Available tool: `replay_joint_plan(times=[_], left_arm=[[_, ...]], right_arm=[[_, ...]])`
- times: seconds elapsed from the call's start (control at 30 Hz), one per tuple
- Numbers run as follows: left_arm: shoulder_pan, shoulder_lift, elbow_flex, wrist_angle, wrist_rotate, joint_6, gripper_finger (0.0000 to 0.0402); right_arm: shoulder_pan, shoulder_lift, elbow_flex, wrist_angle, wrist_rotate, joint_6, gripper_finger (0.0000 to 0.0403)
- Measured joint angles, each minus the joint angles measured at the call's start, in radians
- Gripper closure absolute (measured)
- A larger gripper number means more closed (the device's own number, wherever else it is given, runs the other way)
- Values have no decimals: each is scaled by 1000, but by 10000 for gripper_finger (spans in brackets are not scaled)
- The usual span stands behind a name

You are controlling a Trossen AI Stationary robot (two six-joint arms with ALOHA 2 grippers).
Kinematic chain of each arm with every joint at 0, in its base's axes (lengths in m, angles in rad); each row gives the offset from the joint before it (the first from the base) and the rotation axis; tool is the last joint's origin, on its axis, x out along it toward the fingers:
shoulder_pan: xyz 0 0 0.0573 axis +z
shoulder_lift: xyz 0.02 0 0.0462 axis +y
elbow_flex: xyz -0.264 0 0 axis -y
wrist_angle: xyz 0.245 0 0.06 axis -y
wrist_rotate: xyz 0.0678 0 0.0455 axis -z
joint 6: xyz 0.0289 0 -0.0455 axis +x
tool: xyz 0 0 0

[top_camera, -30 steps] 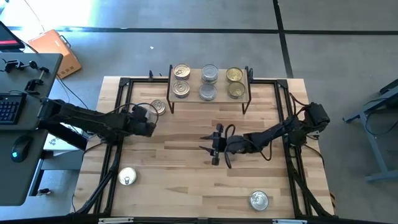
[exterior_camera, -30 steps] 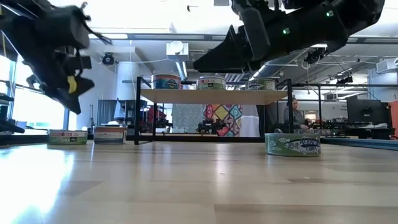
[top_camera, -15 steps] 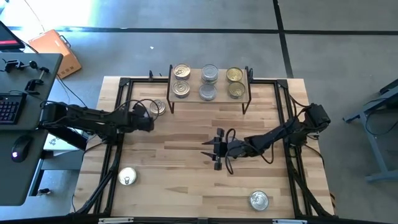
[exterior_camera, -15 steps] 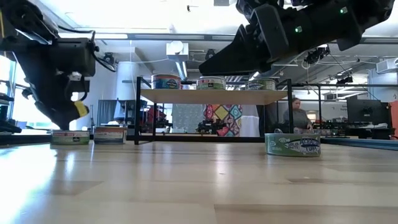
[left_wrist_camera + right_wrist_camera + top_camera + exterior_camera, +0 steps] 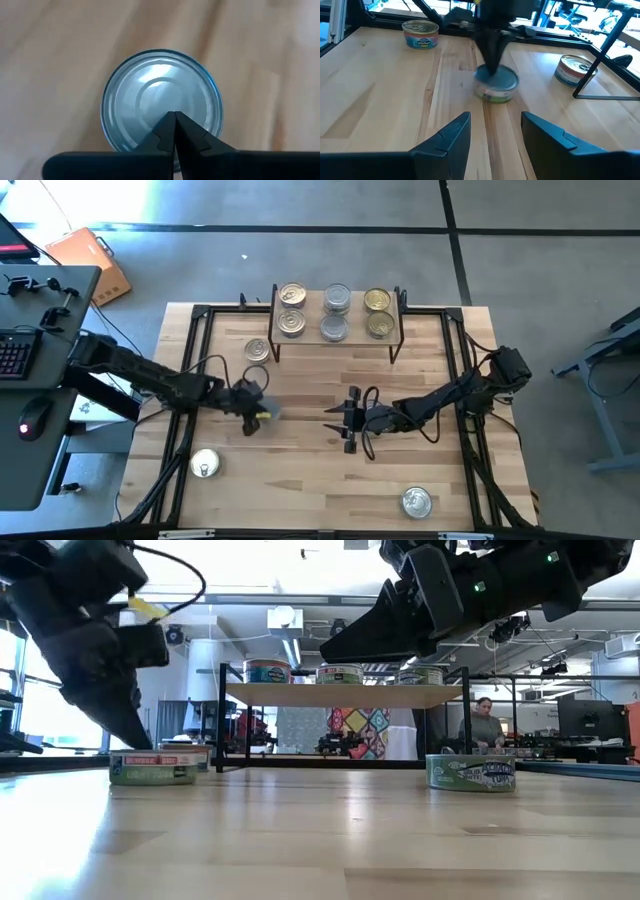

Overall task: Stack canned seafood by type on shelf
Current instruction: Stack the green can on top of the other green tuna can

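Pressing down on a silver-lidded tin [image 5: 161, 100] with the left pincer [image 5: 174, 131], fingers shut tip to tip, likely to nudge it across the desk [image 5: 300, 490] rather than lift it. Hovering at centre, the right pincer [image 5: 495, 132], half-open and empty, facing nine o'clock toward that tin as if to receive it. Standing at twelve o'clock, the shelf [image 5: 335, 340] carrying six tins; resting loose at seven, five and eleven, three more.
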Motion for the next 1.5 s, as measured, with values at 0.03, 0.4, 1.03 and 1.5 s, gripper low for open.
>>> replay_joint_plan(times=[0.03, 0.4, 1.03, 1.5], left_arm=[[-18, 2, -1, 27, 0, 21, 401], [-117, -2, 2, 100, -141, 69, 402], [-66, 32, -132, 254, -236, -18, 402], [-65, 31, -189, 316, -234, 17, 402]], right_arm=[[0, 0, 0, 0, 0, 1, 237], [-22, 115, 54, 105, -141, -158, 237], [-149, 549, 664, -286, -344, -609, 187], [-180, 587, 752, -370, -324, -632, 267]])
